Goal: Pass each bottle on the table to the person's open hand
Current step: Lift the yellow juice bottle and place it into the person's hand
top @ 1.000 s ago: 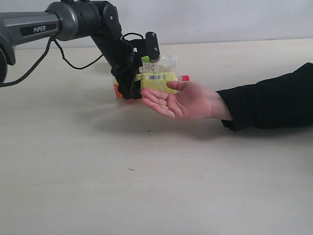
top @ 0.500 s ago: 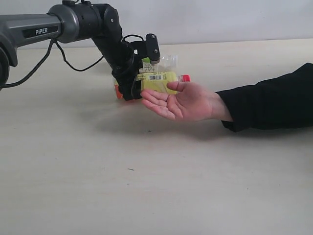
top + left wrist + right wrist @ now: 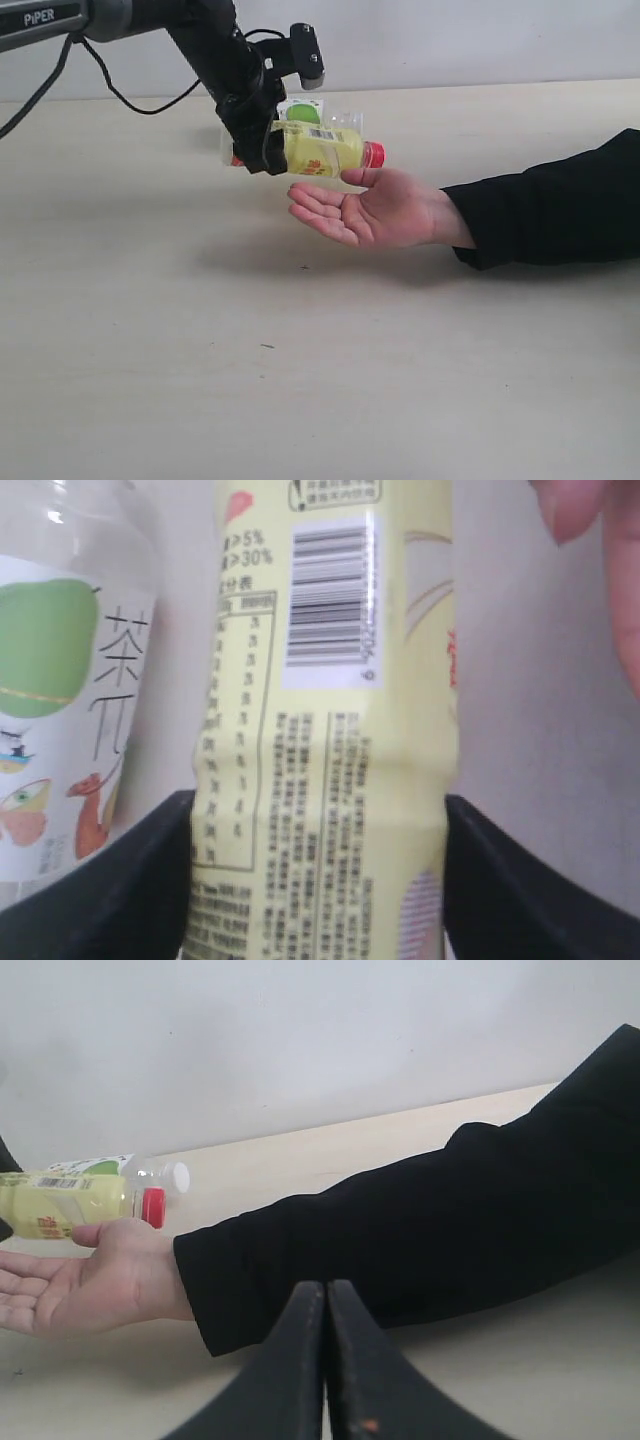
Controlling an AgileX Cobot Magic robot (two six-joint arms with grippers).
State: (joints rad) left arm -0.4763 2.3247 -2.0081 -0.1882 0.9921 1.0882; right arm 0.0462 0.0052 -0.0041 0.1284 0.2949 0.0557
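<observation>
My left gripper (image 3: 283, 150) is shut on the yellow-label, red-cap bottle (image 3: 322, 150), holding it level just above the fingertips of the person's open hand (image 3: 372, 210). That hand rests palm up on the table (image 3: 300, 390). In the left wrist view the black fingers (image 3: 110, 890) press both sides of the yellow bottle (image 3: 330, 740). The clear white-label apple bottle (image 3: 305, 112) lies behind it (image 3: 70, 710). My right gripper (image 3: 325, 1290) is shut and empty, low over the table near the black sleeve (image 3: 450, 1220). The cola and green-label bottles are not clearly visible.
The person's black-sleeved forearm (image 3: 550, 205) lies across the right side of the table. A small red and clear patch (image 3: 233, 156) shows behind the left gripper; I cannot tell what it is. A pale wall (image 3: 480, 40) runs along the table's far edge.
The left arm has lifted the yellow bottle from thumb level to a little above the hand. The hand has stayed in place.
</observation>
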